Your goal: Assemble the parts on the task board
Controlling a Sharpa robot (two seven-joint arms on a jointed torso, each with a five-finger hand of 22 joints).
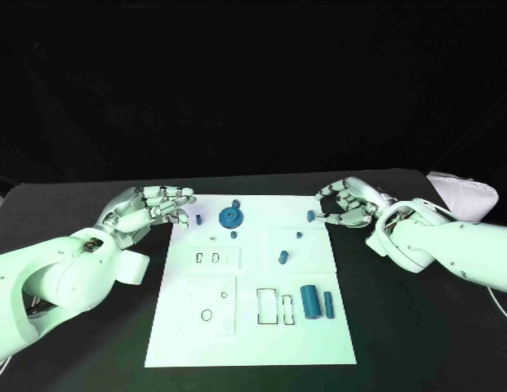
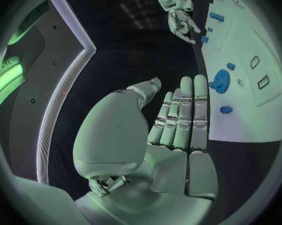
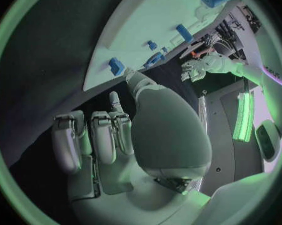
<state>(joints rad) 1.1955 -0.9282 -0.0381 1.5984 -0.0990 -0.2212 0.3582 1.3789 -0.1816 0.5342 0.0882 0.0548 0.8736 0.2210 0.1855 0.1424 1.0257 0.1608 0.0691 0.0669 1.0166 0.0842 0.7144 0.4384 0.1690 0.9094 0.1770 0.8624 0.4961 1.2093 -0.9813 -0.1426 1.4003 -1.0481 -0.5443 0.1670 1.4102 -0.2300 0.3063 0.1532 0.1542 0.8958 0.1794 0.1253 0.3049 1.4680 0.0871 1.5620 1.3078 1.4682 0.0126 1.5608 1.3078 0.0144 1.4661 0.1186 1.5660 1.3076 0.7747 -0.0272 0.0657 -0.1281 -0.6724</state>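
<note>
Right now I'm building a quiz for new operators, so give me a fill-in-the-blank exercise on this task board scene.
1. The task board is a white plate lying on a ____ table.
2. The left hand and the right hand both hold ____.
3. The gear-shaped part on the board lies nearer the robot's ____ hand.
4. The small parts on the board are coloured ____.

Missing words: black; nothing; left; blue
</note>
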